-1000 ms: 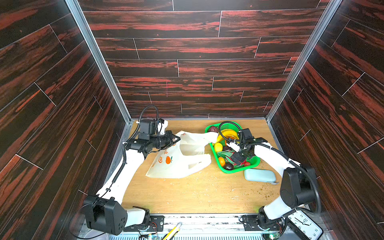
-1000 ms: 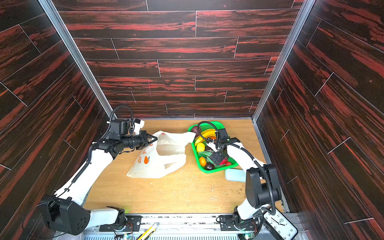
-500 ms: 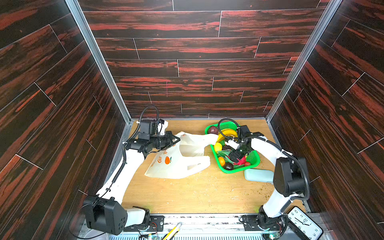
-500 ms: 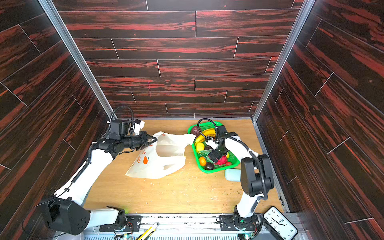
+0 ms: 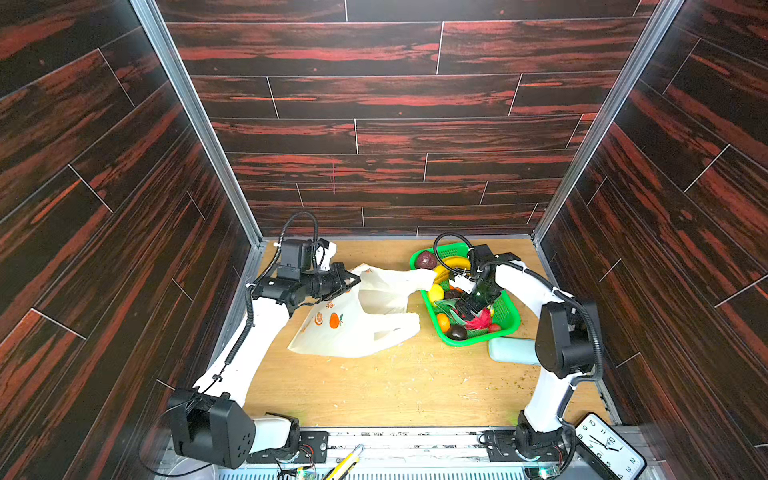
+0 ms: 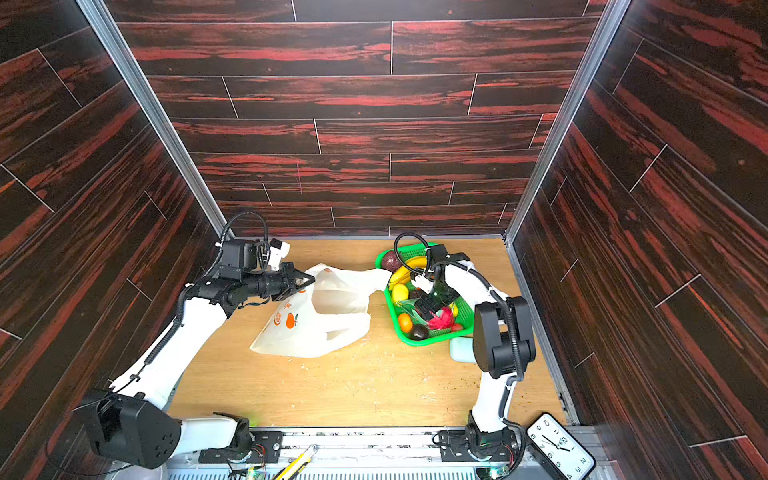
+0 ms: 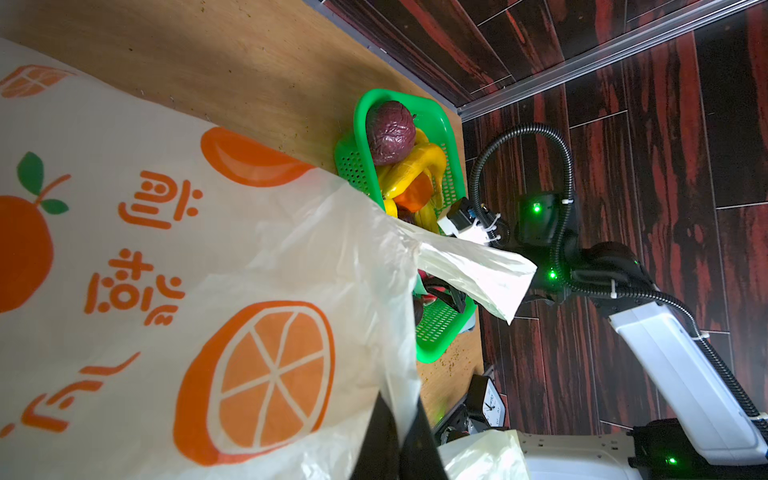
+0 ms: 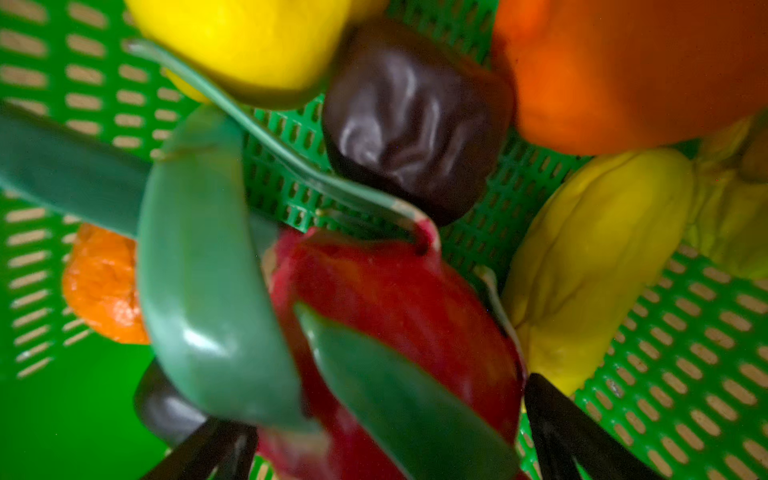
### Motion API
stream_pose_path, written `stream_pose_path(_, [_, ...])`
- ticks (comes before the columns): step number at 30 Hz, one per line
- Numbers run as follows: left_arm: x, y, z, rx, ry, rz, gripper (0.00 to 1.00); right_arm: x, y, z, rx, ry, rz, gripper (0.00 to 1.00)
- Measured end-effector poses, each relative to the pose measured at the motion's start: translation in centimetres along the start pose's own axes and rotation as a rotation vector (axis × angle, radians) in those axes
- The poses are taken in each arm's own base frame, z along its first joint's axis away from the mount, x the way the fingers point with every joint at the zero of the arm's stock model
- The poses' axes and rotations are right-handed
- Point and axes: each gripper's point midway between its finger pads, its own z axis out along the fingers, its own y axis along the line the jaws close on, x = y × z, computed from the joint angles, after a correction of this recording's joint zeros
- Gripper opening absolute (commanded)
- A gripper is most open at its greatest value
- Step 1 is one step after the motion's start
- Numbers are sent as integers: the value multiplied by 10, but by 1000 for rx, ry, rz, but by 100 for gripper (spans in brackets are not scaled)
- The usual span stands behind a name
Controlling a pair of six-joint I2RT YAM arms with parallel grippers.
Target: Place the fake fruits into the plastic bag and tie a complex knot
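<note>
Left gripper (image 5: 351, 282) is at the far left, jaws closed tight on the rim of the plastic bag (image 5: 365, 316), lifting that edge. The wrist view shows the black fingers (image 7: 390, 440) pinching the film. The rest of the bag lies slack on the wooden table (image 5: 374, 395) left of centre, mouth facing right, 1 handle draped onto the green basket (image 5: 478, 340).

All the fake fruits are in the basket, none in the bag:
- Far end: dark purple ball (image 5: 426, 260), bananas (image 5: 453, 264).
- Middle: lemon (image 5: 435, 292).
- Near end: orange (image 5: 443, 322), a 2nd dark ball (image 5: 457, 332), dragon fruit (image 5: 480, 322), strawberry (image 5: 494, 327).

Right gripper (image 5: 467, 309) is down in the basket, jaws spread wide, 1 finger either side of the dragon fruit (image 8: 395, 299). Can't tell if they touch it.

Pale blue pouch (image 5: 509, 351) sits just near of the basket.
</note>
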Motion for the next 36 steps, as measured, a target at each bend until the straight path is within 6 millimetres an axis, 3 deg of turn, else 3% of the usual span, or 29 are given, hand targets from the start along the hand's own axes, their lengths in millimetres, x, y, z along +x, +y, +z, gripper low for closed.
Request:
stream_pose_path(13, [-2,-4,-2,1,-2,1,0,-3,0,-7,6,-48,12,97])
stream_pose_path(25, [-2,-4,-2,1,-2,2,0,-6,-5,-46,60,-134,6,97])
stream_pose_path(36, [-2,-4,-2,1,-2,16,0,15,8,-52,65,-135,-245,97])
